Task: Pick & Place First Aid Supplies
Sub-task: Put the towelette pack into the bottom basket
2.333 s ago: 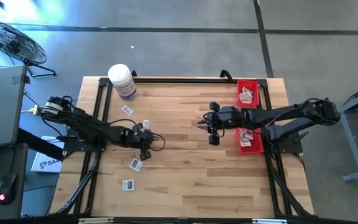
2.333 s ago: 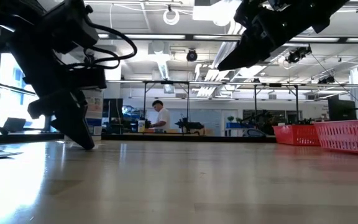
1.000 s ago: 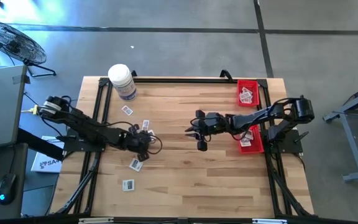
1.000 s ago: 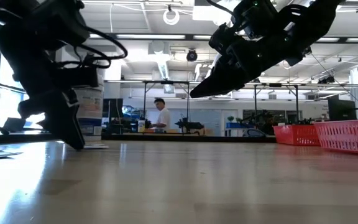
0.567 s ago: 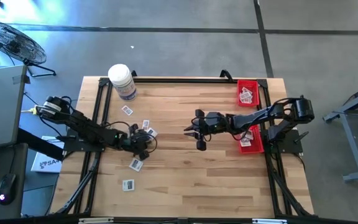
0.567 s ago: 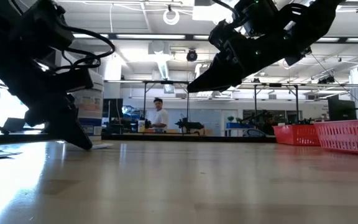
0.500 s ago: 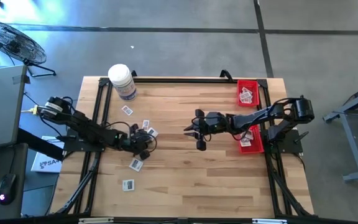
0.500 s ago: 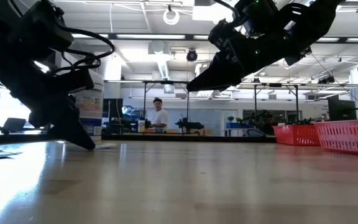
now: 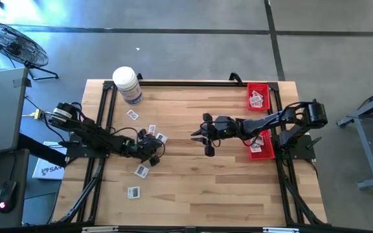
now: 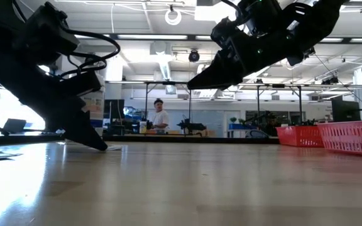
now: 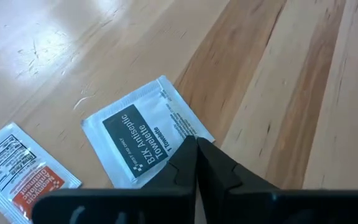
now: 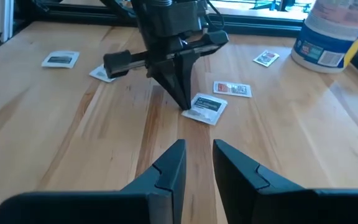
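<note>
On the bench (image 9: 193,184), left of centre, the left claw (image 9: 153,147) is down at the wood with its fingers (image 11: 213,171) clenched together, tips pinching the edge of a packet (image 11: 145,138) with a dark label. The right wrist view shows the same: the claw's point meets the near corner of that packet (image 12: 207,107), which lies flat on the boards. Whether the packet is truly gripped or only touched at its edge, I cannot tell. Just beside it lies a second packet (image 11: 22,174) with reddish print, also flat.

More packets are scattered on the left half of the bench: one (image 9: 133,114) near the jar (image 9: 127,85), one (image 9: 140,171) just below the left claw, and one (image 9: 133,192) nearer the front edge. The jar stands upright at the back left corner.

The right claw (image 9: 196,134) hovers above the middle of the bench, pointing toward the left arm. Its fingers (image 12: 166,168) stand a little apart with nothing between them. In the low view it hangs well clear of the surface.

Two red bins sit along the right edge: the back bin (image 9: 267,87) holds several packets, and the front bin (image 9: 268,153), partly under the right arm, holds more.
</note>
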Action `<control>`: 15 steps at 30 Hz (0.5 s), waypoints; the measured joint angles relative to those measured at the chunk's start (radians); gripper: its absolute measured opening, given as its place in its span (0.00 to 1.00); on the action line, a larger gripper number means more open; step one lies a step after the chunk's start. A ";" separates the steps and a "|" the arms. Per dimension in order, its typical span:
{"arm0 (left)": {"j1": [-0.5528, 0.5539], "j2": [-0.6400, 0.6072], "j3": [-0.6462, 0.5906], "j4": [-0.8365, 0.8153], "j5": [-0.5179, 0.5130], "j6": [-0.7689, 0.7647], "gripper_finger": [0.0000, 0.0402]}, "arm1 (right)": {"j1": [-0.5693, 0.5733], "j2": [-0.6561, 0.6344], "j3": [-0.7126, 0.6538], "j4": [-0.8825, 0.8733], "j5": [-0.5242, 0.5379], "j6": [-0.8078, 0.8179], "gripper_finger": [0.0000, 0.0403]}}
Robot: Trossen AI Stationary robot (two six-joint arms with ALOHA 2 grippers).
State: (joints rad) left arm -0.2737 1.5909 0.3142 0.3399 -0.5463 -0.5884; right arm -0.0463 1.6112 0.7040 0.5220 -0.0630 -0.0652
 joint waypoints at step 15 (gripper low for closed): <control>0.001 0.054 0.098 0.033 0.027 0.078 0.00 | 0.035 0.263 0.213 -0.009 -0.017 -0.119 0.34</control>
State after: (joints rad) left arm -0.2726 1.6454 0.4119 0.3730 -0.5197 -0.5099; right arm -0.0115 1.8743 0.9172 0.5128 -0.0801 -0.1841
